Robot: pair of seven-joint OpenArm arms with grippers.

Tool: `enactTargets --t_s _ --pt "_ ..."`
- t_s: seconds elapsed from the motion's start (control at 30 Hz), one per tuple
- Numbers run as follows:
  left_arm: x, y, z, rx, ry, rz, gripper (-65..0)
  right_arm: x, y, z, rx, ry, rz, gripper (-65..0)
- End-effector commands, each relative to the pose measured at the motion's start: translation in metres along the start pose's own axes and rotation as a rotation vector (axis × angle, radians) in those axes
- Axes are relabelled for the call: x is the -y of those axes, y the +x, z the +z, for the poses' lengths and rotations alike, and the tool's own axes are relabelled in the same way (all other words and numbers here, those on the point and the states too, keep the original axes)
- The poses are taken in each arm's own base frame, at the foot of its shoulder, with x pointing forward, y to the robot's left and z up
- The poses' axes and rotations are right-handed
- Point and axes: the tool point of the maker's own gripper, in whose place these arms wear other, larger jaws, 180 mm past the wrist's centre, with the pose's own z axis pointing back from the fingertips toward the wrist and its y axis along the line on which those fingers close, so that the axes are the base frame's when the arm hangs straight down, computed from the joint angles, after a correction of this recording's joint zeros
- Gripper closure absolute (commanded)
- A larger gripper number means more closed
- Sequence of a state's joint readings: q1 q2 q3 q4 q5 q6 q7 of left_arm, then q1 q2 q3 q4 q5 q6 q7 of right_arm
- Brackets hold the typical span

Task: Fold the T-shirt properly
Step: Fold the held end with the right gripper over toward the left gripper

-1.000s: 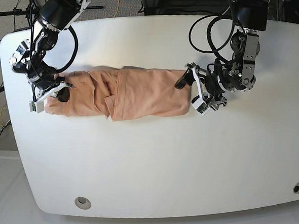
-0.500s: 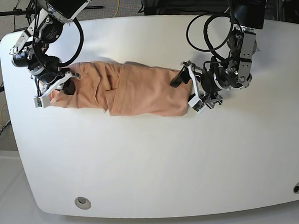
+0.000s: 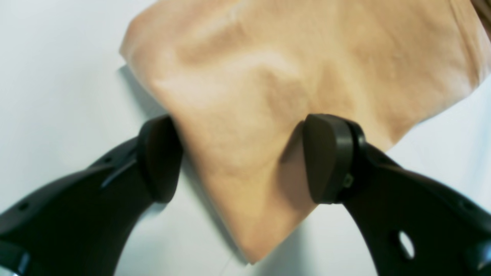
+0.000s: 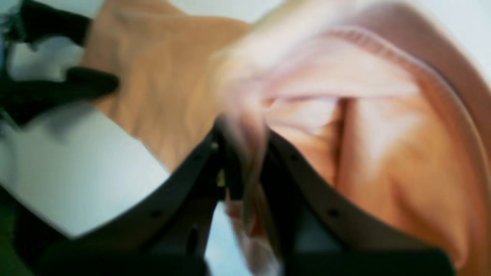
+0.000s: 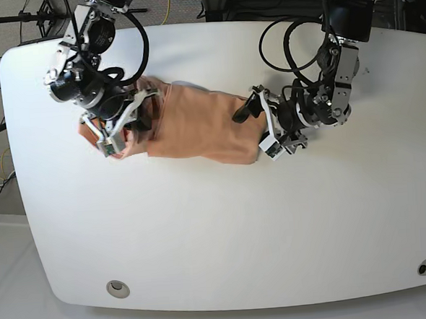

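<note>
the right tool is pinching the t-shirt thinly, so cloth may be slipping free; the left tool is straddling a corner, spread.

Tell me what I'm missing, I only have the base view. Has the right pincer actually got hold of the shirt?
Observer: Yes. The right wrist view shows the right pincer shut on a bunched, hemmed fold of the T-shirt.
Operator: And the left one?
Observer: The left pincer is open. Its fingertips straddle a corner of the T-shirt without pinching it.
Operator: Is that corner lying flat?
Observer: Mostly. It lies on the white table with a slight wrinkle, and the tip points back between the jaws.
</note>
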State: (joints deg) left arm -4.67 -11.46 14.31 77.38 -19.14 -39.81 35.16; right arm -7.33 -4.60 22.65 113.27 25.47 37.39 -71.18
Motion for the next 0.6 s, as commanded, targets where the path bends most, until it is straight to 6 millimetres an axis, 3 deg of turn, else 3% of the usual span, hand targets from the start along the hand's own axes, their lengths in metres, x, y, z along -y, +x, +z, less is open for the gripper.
enactTargets --t_s 0.0,0.17,0.37,0.57 --pt "-0.001 0.006 0.000 0.002 -0.002 -0.010 -45.2 -0.022 0.023 -0.002 0.093 0.073 0.023 -1.1" --pt "-0.005 0.006 0.002 -0.001 0.008 -0.010 -45.4 -0.036 0.027 -0.007 0.114 0.112 0.021 -0.9" --pt "-0.011 0.003 0.006 -0.024 0.031 -0.030 -45.5 -0.038 0.043 0.001 0.210 0.152 -0.067 -0.2" --pt "-0.013 0.002 0.006 -0.038 0.043 -0.046 -45.5 -0.023 0.049 0.012 0.265 0.127 -0.102 0.0"
